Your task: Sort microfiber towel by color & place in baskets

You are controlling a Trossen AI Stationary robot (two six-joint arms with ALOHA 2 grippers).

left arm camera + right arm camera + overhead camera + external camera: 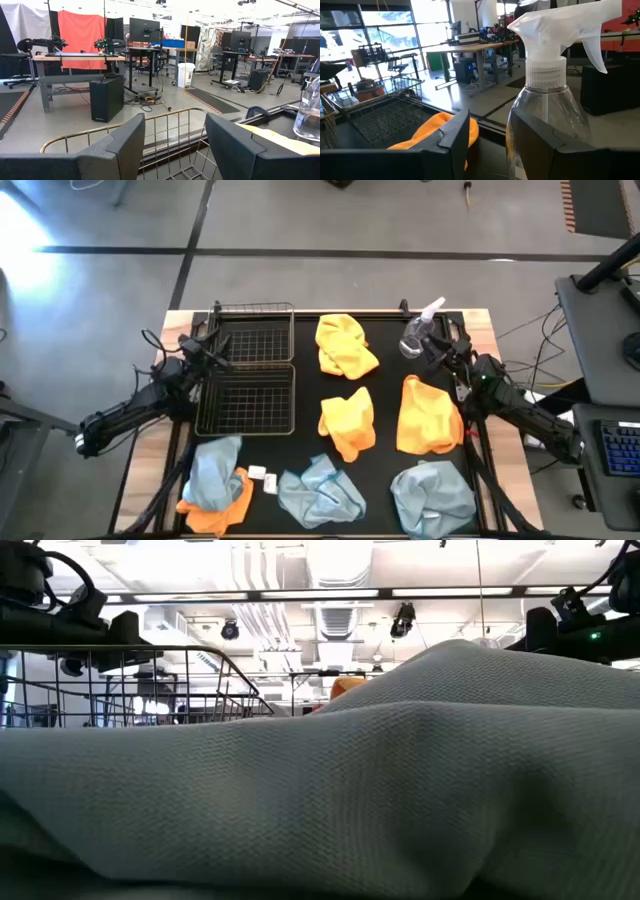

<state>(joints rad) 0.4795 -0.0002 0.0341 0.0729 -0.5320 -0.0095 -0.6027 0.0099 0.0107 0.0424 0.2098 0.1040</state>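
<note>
1. Two brass-coloured wire-mesh baskets [247, 370] sit end to end on the left part of the dark mat [385, 450], and both show only bare mesh from above, so by my reading no sorting has been done.
2. Seven towels lie loose on the mat, all outside the baskets. Three orange-yellow ones sit in the middle and right: one at the far edge [345, 345], one in the centre [348, 421], one on the right [427, 416].
3. Two pale blue-grey towels lie along the near edge, one in the middle [320, 492] and one to the right [432, 495]; one of them probably fills the low view, though which one I cannot tell.
4. At the near left corner a blue-grey towel [214, 470] lies touching, partly over, an orange towel [220, 513], so that pair needs separating.
5. The left gripper [213, 352] hovers over the baskets' left rim, fingers spread and empty in its wrist view.
6. The right gripper [438, 346] hangs at the far right, just beside the clear spray bottle [418, 332]; its fingers are parted with nothing held, the bottle right in front of them.
7. Every towel is left to place.
</note>
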